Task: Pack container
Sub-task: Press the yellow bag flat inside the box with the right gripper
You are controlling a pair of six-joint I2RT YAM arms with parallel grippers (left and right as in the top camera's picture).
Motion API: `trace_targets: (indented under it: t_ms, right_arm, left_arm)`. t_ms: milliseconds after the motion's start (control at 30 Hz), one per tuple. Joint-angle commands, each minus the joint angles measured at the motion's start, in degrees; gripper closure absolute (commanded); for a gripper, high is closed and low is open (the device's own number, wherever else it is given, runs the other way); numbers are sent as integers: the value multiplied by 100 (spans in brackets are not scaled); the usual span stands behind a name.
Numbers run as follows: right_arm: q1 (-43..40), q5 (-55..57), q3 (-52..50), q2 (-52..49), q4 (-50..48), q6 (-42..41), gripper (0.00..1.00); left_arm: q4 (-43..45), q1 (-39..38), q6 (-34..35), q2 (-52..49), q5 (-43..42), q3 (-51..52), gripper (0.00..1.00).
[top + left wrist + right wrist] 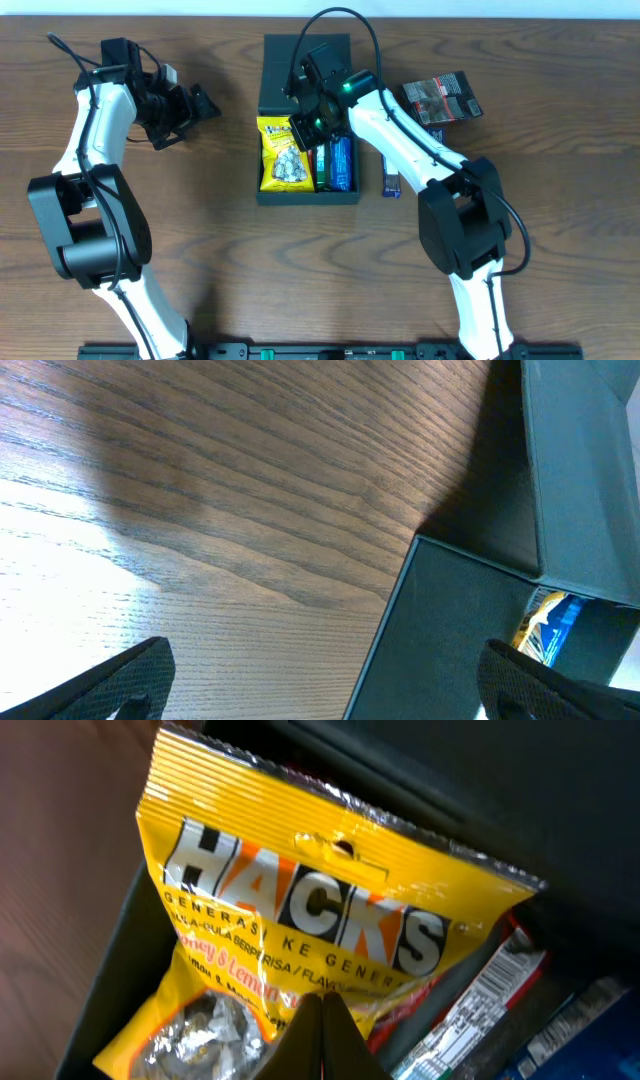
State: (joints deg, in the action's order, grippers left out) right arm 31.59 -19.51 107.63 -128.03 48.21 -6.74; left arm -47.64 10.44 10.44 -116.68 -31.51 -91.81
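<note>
The dark teal-black container [308, 198] lies open at the table's middle, with its flap lid [305, 60] folded toward the far side. Inside are a yellow Hacks candy bag [283, 155] on the left and blue packets [340, 165] on the right. My right gripper [303, 128] is shut, fingertips together, just over the yellow bag [300, 910], with nothing seen between them. A red-edged packet [490, 990] lies beside the bag. My left gripper [195, 110] is open and empty above bare table, left of the container [450, 630].
A dark snack packet [442, 98] lies on the table right of the container. A blue bar [392, 182] lies just outside the container's right wall. The right arm reaches across the container's right half.
</note>
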Motion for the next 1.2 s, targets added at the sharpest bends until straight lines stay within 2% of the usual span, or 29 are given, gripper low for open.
trace_targets:
  t_ms: [0,700,1167]
  right_arm:
    - [153,-31,98,48,-22,79,99]
    - [310,282,-133,-396,-323,90,99]
    - [127,315,280,323,-151,37,99]
  left_arm:
    - [-50,-9,-109,57,44,-146,2]
    - [-55,-9,-107,57,44,-146,2]
    - [-50,-9,-109,57,44,-146,2]
